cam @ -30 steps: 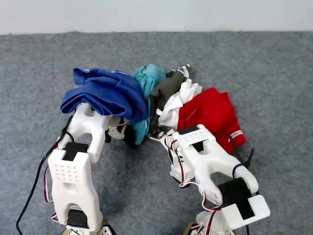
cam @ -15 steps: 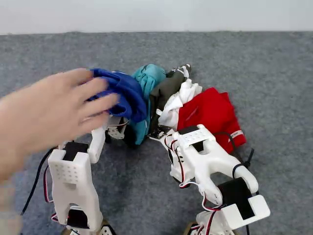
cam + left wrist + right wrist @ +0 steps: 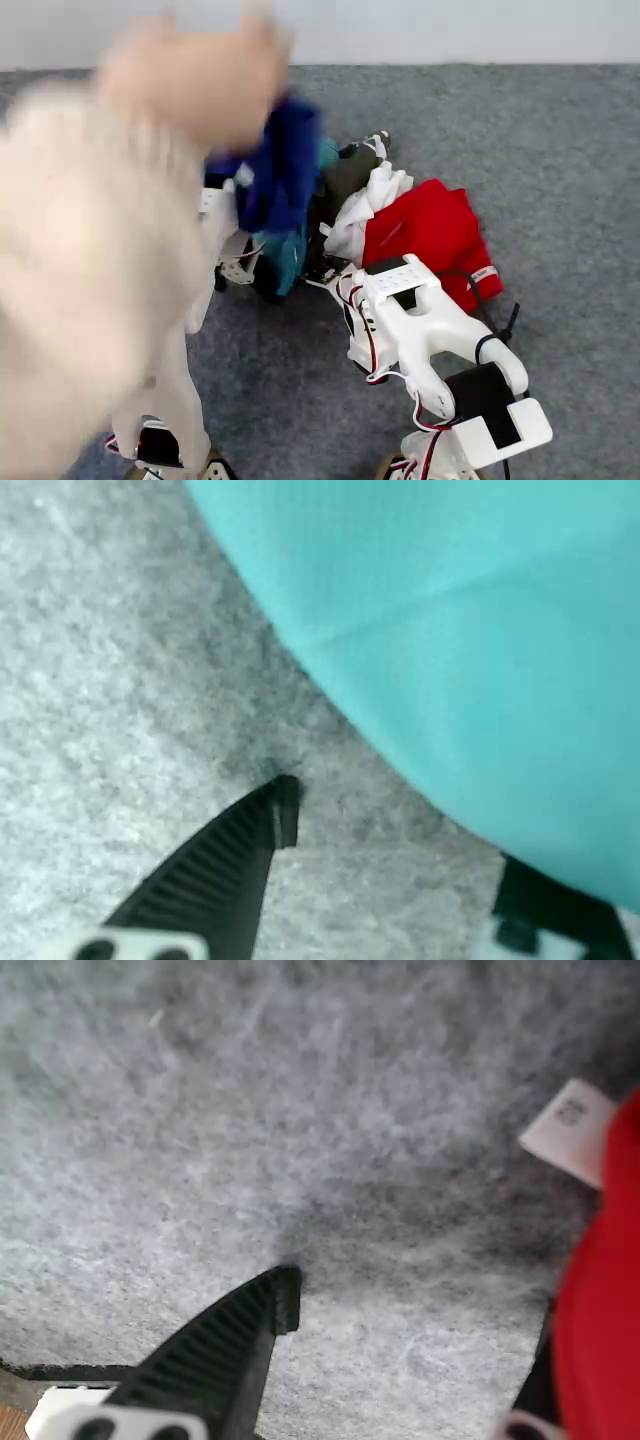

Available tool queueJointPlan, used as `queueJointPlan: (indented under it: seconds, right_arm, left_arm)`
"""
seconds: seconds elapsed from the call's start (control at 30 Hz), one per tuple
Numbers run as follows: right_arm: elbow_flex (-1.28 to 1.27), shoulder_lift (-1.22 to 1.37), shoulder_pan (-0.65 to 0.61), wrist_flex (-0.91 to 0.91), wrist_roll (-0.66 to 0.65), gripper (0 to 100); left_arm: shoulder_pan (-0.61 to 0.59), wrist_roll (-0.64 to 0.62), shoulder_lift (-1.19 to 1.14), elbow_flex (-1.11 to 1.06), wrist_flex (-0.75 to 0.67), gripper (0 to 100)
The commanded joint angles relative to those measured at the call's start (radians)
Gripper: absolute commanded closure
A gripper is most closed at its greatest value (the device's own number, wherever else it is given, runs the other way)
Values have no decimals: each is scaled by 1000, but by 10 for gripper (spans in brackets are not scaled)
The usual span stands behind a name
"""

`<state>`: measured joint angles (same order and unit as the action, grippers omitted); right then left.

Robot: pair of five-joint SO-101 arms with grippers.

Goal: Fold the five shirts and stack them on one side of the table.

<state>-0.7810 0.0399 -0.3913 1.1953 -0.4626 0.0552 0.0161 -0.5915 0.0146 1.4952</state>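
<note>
Shirts lie unfolded, heaped mid-worktop point(image 3: 560, 150). A blurred hand point(image 3: 190, 70) appears to hold the blue shirt point(image 3: 285, 165) above the heap. Left end effector point(image 3: 400, 840) gapes wide beside the teal shirt point(image 3: 470, 630); right end effector point(image 3: 410, 1345) gapes wide beside the red shirt point(image 3: 430, 235). Risk: any arm motion could strike the hand.

I see the counter point(image 3: 560, 150) covered in grey felt, running back to a pale wall point(image 3: 450, 30). Bunched together on it near the middle lie a teal shirt point(image 3: 280, 260), a dark olive shirt point(image 3: 345, 180), a white shirt point(image 3: 365, 215) and a red shirt point(image 3: 430, 235), each touching the next. The red one lies flattest, on the right arm's side, its white tag point(image 3: 570, 1130) resting on the felt.
</note>
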Motion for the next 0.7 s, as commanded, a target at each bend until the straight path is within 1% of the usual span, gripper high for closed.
queueJointPlan:
  seconds: [0.0,0.67]
  right_arm:
    - [-12,58,-2,-10,3,640]
    - [-12,58,-2,-10,3,640]
  left_arm:
    - [11,6,-21,-28,2,668]
    - [11,6,-21,-28,2,668]
